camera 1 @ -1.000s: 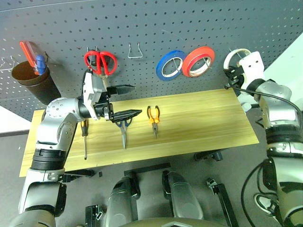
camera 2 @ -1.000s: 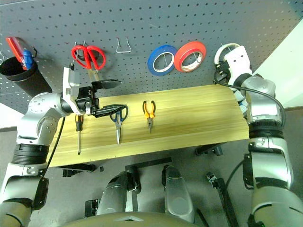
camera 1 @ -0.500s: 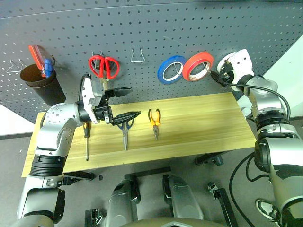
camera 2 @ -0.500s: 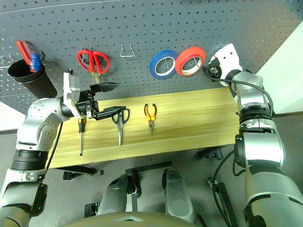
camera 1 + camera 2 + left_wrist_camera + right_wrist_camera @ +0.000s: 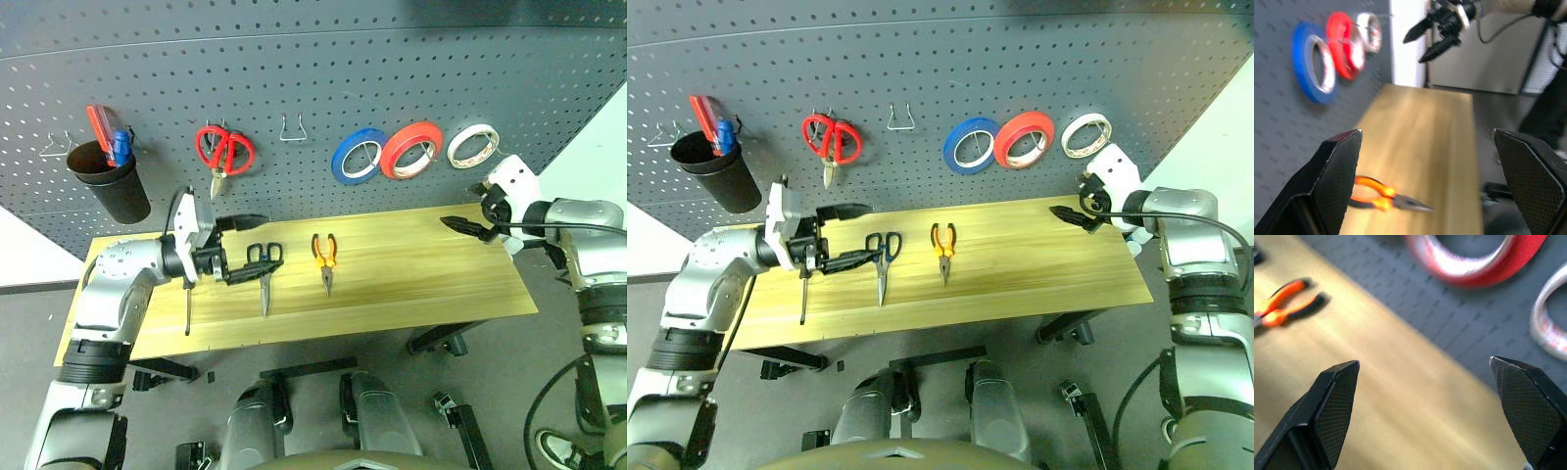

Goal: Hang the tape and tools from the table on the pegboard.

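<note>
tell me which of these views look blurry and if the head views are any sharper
Left wrist view: the orange-handled pliers and table are smeared, the left gripper's fingers crisp. Right wrist view: the red roll and pale tape are soft. Left eye view: sharper, with scissors, screwdriver and pegboard holes distinct.

I see the dark grey pegboard [image 5: 392,69] dotted with pale holes, carrying a blue roll [image 5: 358,157], a red roll [image 5: 409,150] and the off-white tape [image 5: 469,145]. Red-handled scissors [image 5: 224,152] hang there too. The table [image 5: 411,284] is yellowish wood (plank-striped), with orange-handled pliers [image 5: 325,257] near its middle.
</note>
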Controlling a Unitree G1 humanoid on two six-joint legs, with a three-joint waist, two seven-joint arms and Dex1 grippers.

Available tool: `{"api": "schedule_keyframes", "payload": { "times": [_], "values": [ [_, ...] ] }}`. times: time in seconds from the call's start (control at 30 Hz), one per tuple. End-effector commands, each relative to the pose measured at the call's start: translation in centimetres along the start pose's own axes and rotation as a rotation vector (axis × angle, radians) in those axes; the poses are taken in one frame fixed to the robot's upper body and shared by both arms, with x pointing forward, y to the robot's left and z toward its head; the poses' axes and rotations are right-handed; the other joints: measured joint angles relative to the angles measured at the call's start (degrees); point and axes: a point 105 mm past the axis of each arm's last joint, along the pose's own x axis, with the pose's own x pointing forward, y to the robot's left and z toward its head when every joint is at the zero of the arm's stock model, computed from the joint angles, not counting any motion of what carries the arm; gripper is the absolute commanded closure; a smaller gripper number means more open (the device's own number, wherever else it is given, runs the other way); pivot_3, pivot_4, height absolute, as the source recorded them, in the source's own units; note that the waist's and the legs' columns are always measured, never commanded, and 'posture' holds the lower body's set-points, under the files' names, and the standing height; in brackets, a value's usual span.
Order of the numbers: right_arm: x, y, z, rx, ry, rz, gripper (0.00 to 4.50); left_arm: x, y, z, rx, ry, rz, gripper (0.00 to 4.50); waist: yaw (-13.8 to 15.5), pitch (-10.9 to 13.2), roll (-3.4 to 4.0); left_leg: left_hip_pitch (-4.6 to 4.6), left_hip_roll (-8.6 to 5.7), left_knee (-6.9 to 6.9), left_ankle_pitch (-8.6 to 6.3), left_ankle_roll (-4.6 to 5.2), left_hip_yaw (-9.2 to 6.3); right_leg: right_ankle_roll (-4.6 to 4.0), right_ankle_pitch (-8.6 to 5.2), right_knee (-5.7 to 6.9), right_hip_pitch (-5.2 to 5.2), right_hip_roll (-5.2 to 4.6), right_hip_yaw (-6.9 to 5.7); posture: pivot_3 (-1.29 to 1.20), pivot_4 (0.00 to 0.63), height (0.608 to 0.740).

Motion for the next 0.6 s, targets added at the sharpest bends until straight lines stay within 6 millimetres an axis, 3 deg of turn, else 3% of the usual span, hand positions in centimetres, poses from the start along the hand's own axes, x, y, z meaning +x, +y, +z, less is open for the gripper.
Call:
{"api": "schedule_keyframes", "payload": {
  "times": [0.03,0.13,0.27,0.37,0.6],
  "values": [
    [-0.2,1.9,1.1,0.092,0.006,0.062,0.02,-0.1,0.4,0.1,0.026,0.001,0.039,0.0,0.0,-0.3,-0.02,-0.01,0.0,0.03,-0.06,0.09,-0.02,0.0,0.0,0.01,0.0,0.0,0.0,-0.18,0.095,0.73],
    [1.0,4.0,0.6,0.154,0.059,0.091,0.02,-0.5,1.1,-1.6,0.027,0.081,0.106,0.0,-0.1,-1.2,-0.02,-0.02,0.02,0.04,-0.16,0.23,-0.05,-0.01,0.0,0.01,0.0,-0.02,0.0,-0.2,0.091,0.73],
    [4.5,6.9,-0.2,0.225,0.137,0.096,0.02,-1.2,1.7,-3.4,-0.03,0.148,0.188,0.0,-0.5,-2.0,-0.19,-0.02,0.02,0.01,-0.26,0.36,-0.02,-0.01,-0.02,0.0,-0.01,-0.03,0.0,-0.21,0.11,0.73],
    [6.5,8.1,1.2,0.302,0.11,0.092,0.02,-2.1,2.2,-5.4,-0.056,0.283,0.235,0.0,-0.6,-2.0,-0.21,-0.03,0.07,0.0,-0.27,0.37,-0.04,-0.02,-0.02,0.01,-0.05,-0.04,0.0,-0.2,0.132,0.73],
    [9.8,10.4,3.6,0.422,0.161,0.126,0.02,-3.7,3.2,-6.8,-0.079,0.34,0.328,0.0,-0.1,-2.0,-0.21,-0.05,0.1,-0.01,-0.3,0.43,-0.05,-0.2,-0.13,0.04,-0.08,-0.17,0.0,-0.18,0.205,0.73]
  ]
}}
